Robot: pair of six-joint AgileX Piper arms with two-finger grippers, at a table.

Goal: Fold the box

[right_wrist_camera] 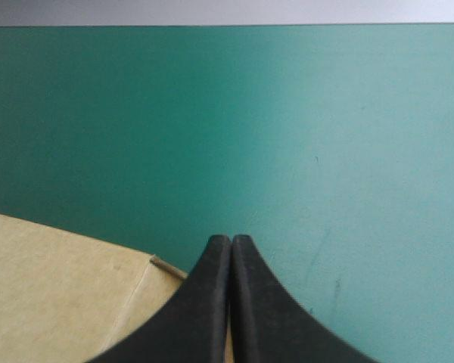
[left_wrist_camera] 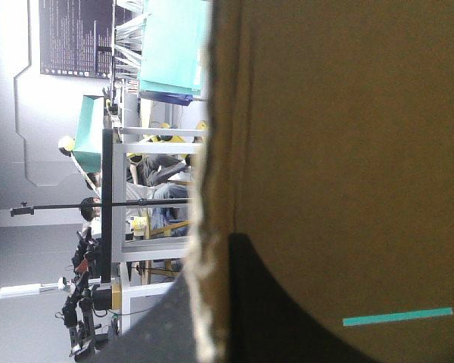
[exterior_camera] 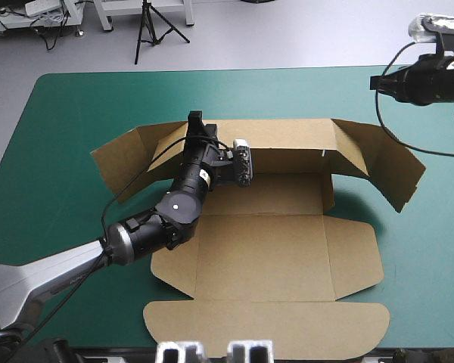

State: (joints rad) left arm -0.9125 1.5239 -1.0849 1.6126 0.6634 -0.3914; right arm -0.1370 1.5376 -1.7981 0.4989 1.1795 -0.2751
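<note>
Your left gripper (exterior_camera: 196, 121) pinching the back wall of the brown box (exterior_camera: 265, 242), your right gripper (right_wrist_camera: 231, 240) closed, empty, above the teal-green cover (right_wrist_camera: 287, 113)

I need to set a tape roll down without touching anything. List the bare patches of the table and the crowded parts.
Free: the teal-green cover strip between the raised far wall of the box and the table's far edge; the far-left corner, beyond its left flap. Crowded: mid-table, where the left end effector grips the far wall, its arm crossing the near-left.

High overhead view; both wrist views near box (exterior_camera: 265, 242).
</note>
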